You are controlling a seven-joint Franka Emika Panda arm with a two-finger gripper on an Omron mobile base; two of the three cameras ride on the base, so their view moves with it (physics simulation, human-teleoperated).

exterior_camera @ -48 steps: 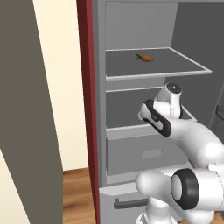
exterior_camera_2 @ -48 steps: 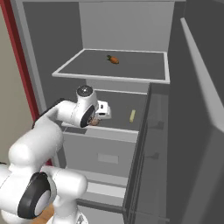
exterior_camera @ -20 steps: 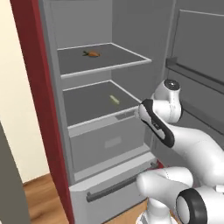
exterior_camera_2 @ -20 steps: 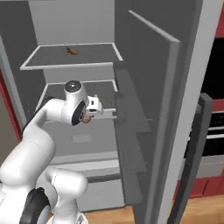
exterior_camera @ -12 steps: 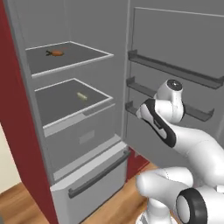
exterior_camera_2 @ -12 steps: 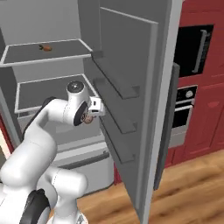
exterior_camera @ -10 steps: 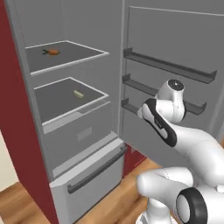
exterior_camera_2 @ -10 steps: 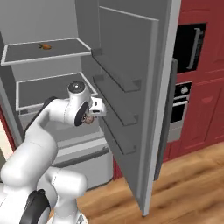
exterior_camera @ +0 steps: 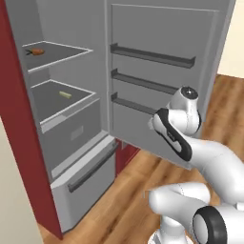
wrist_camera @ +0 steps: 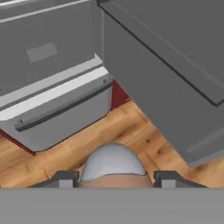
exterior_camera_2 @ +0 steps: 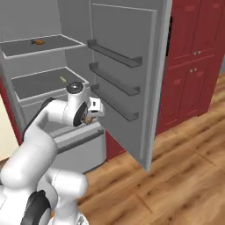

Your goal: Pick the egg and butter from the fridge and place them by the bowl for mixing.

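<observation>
My gripper point(exterior_camera_2: 90, 117) hangs in front of the open fridge point(exterior_camera_2: 26, 94), shut on the egg point(exterior_camera_2: 88, 119). In the hand view the egg point(wrist_camera: 113, 165) is a rounded pinkish-tan shape wedged between the two fingertips of the gripper point(wrist_camera: 113, 178). The butter point(exterior_camera: 65, 94), a small pale yellow stick, lies on the fridge's lower shelf and also shows as the butter point(exterior_camera_2: 63, 79) in the right base view. The bowl is out of view.
An orange carrot point(exterior_camera: 35, 51) lies on the upper shelf. The fridge door point(exterior_camera: 162, 90) stands wide open with three racks, close beside the arm. Dark red cupboards point(exterior_camera_2: 193, 66) line the right. A grey bottom drawer point(wrist_camera: 61, 109) and wooden floor point(wrist_camera: 127, 135) lie below the hand.
Both base views have swung to the right, so the fridge has slid left and red cupboards and floor have come in. The arm's pose and its grip on the egg are unchanged.
</observation>
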